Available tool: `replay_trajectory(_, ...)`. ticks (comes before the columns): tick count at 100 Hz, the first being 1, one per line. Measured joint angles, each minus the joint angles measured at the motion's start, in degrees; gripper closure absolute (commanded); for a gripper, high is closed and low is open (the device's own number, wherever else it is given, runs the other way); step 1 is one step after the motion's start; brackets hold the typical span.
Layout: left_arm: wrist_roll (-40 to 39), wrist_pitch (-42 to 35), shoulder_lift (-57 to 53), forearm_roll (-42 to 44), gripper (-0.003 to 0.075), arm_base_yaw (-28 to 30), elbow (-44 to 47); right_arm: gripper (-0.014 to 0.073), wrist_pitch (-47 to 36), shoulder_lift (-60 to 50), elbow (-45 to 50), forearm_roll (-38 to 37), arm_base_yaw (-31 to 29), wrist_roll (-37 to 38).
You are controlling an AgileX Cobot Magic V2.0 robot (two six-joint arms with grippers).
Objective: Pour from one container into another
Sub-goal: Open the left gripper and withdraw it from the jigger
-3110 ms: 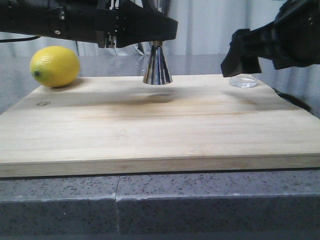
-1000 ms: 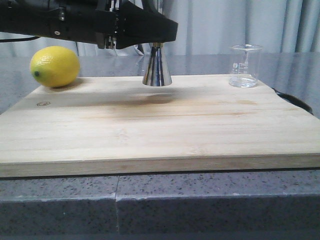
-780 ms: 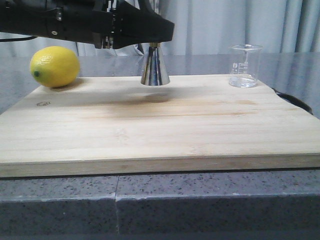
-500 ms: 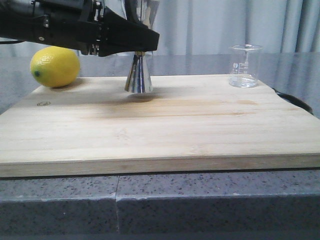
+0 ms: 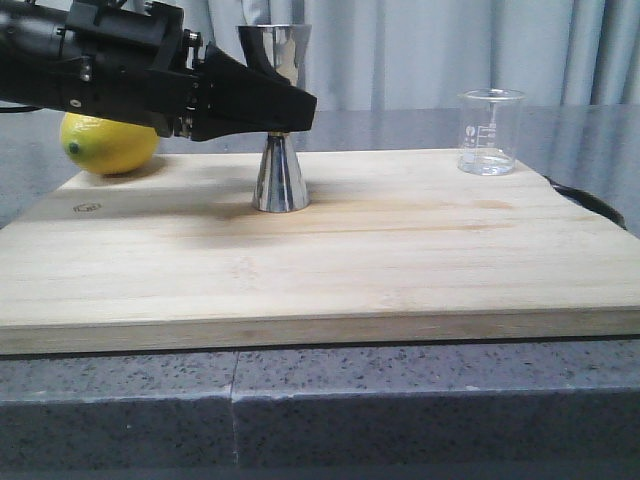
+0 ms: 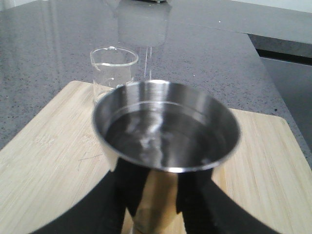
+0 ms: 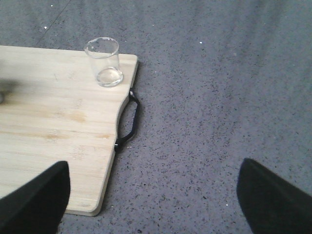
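The steel jigger [image 5: 279,170] stands upright on the wooden board [image 5: 330,260], left of centre. My left gripper [image 5: 285,108] is shut on its narrow waist, coming in from the left. In the left wrist view the jigger's upper cup [image 6: 165,129] fills the middle, with liquid glinting inside, and my black fingers [image 6: 129,185] press both sides below it. The clear glass beaker [image 5: 490,131] stands apart at the board's far right corner and shows again as beaker [image 6: 114,68] and beaker [image 7: 104,62]. My right gripper [image 7: 153,195] hangs open over the grey counter, off the board's right side, holding nothing.
A yellow lemon [image 5: 108,143] lies at the board's back left, partly behind my left arm. The board has a black handle [image 7: 128,122] on its right edge. Grey speckled counter [image 7: 209,97] surrounds the board.
My left gripper carried the jigger leftward and down until its base rests on the board. The right arm, near the beaker 3.1 s ago, has left the front view.
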Motion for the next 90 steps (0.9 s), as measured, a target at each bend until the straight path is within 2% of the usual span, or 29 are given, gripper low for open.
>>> replay_trajectory(6,0.0,0.0,0.0,0.0,0.0411,0.0,0.0,-0.0011,0.0,0.0,0.0,0.0,0.0,0.0)
replay_trajectory(21,0.0,0.0,0.0,-0.1,0.0206,0.0,0.0,-0.0011,0.0,0.0,0.0,0.0,0.0,0.1)
replay_trajectory(26,0.0,0.0,0.0,-0.1,0.0169,0.0,0.0,-0.0011,0.0,0.0,0.0,0.0,0.0,0.1)
replay_trajectory(39,-1.1,0.0,-0.3,0.5,0.0162,0.0,0.0,-0.0011,0.0,0.0,0.0,0.0,0.0,0.1)
replay_trajectory(49,-4.8,-1.3,-2.6,4.5,0.0162,0.0,-0.1,-0.0011,0.0,0.0,0.0,0.0,0.0,0.1)
replay_trajectory(63,-16.7,-7.2,-8.3,16.3,0.0162,0.0,-1.9,-0.0011,0.0,0.0,0.0,0.0,0.0,0.1)
replay_trajectory(77,-34.4,-11.0,-14.5,31.8,0.0162,0.0,-4.2,-0.0011,0.0,0.0,0.0,0.0,0.0,0.1)
replay_trajectory(90,-50.8,-11.1,-20.4,43.8,0.0162,0.0,-6.1,-0.0011,0.0,0.0,0.0,0.0,0.0,0.1)
